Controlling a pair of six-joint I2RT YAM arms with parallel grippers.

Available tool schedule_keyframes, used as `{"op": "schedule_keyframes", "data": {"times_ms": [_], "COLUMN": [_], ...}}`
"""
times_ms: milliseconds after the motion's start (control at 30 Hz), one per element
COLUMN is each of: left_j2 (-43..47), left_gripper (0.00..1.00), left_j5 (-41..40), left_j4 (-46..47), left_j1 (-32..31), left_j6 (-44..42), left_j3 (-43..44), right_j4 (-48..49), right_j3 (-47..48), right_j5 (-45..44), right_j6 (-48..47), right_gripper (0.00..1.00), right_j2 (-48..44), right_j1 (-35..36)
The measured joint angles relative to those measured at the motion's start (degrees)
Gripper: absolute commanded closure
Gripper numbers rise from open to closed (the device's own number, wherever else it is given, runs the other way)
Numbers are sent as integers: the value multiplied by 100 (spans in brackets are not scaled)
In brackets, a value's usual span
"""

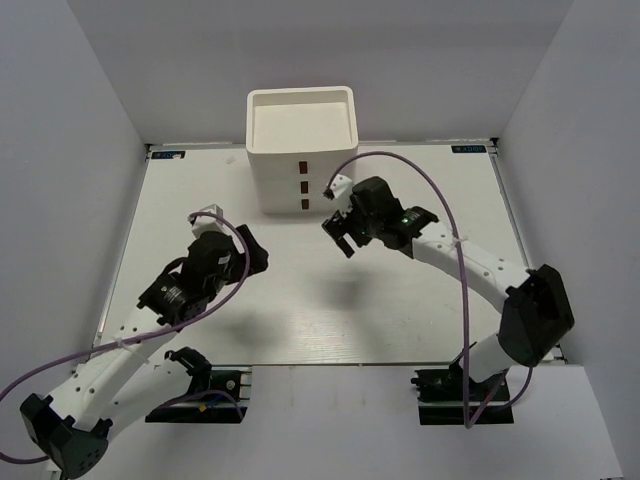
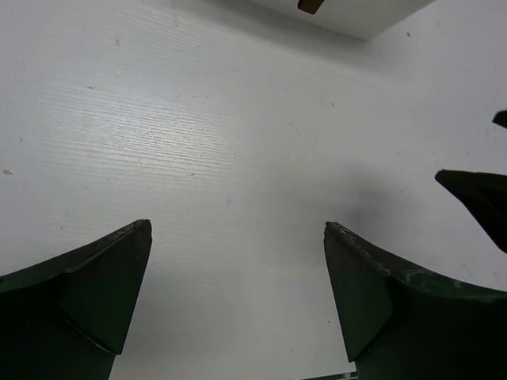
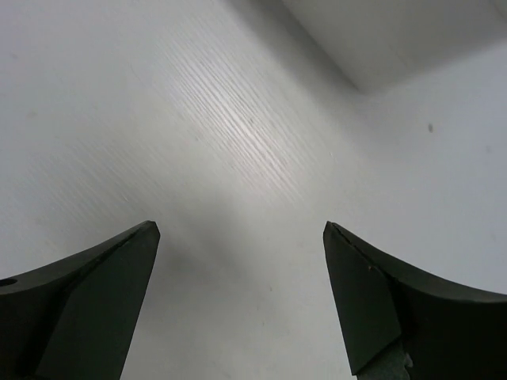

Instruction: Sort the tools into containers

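Note:
The containers point(image 1: 300, 130) are one white stacked organizer at the back middle of the table, with an open tray on top and small brown handles point(image 1: 303, 185) down its front. No tools show in any view. My left gripper point(image 1: 254, 256) hangs open over bare table, left of centre. In the left wrist view the left gripper point(image 2: 238, 229) has nothing between its dark fingers point(image 2: 103, 293). My right gripper point(image 1: 340, 236) is open just in front of the organizer's right front corner. The right gripper point(image 3: 242, 229) is empty too, with the organizer point(image 3: 396, 39) at the upper right.
The left wrist view catches the organizer's lower edge point(image 2: 356, 20) and the right gripper's dark fingertips point(image 2: 475, 198) at its right border. White walls close in the table point(image 1: 300, 310) on three sides. A purple cable point(image 1: 440, 200) arcs over the right arm.

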State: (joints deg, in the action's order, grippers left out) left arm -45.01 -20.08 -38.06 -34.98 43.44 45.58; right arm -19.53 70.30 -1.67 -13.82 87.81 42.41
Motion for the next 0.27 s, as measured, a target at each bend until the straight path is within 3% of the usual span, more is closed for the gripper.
{"op": "schedule_keyframes", "data": {"times_ms": [267], "left_j2": [-247], "left_gripper": [0], "left_j5": [175], "left_j4": [494], "left_j1": [0], "left_j6": [-599], "left_j3": [0], "right_j4": [-789], "right_j3": [-1117], "right_j5": [-894], "right_j6": [431], "right_gripper": [10], "right_j2": [-1421], "right_j1": [-129]}}
